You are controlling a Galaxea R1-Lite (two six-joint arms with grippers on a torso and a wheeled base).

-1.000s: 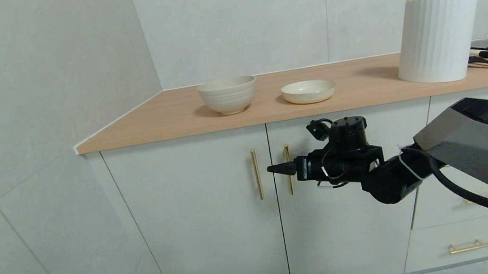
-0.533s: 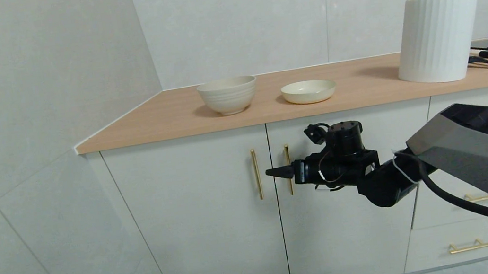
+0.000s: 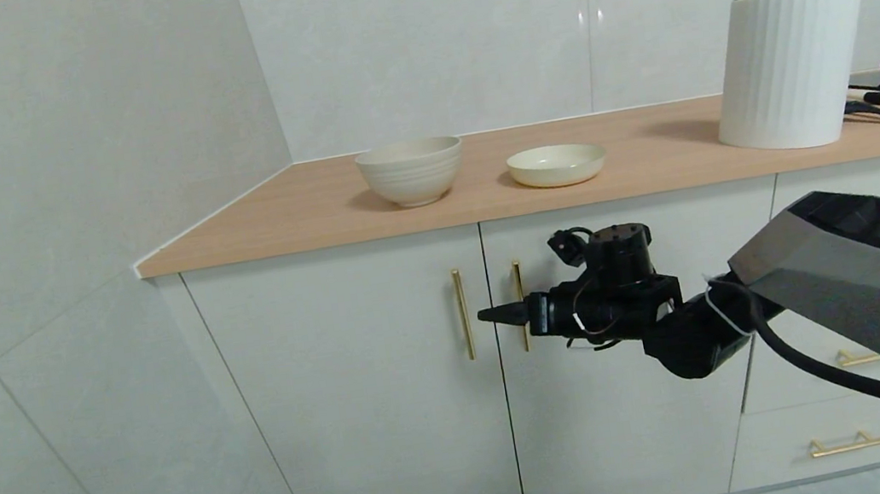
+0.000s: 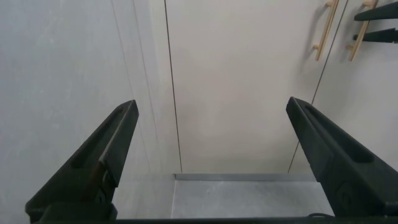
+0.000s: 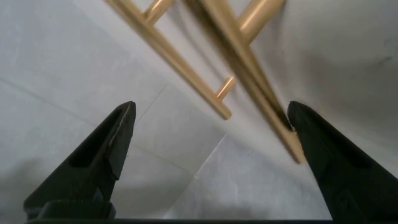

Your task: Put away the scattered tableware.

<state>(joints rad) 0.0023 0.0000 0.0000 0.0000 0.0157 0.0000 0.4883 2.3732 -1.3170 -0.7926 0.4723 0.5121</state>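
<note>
Tableware (beige ribbed bowl (image 3: 411,172), shallow cream dish (image 3: 557,165)) sat on wooden countertop (image 3: 272,219), well above the fingers of the right gripper (image 3: 493,314), spread wide, empty, slim gold cabinet handles (image 3: 517,283) just ahead. The left gripper (image 4: 211,106) gaped empty too. Risk: handle sat off-centre, so one finger could clip it.

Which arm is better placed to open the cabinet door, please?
Right: the open right gripper is at the gold door handles, seen close up in its wrist view. The left gripper hangs low, far from them.
</note>
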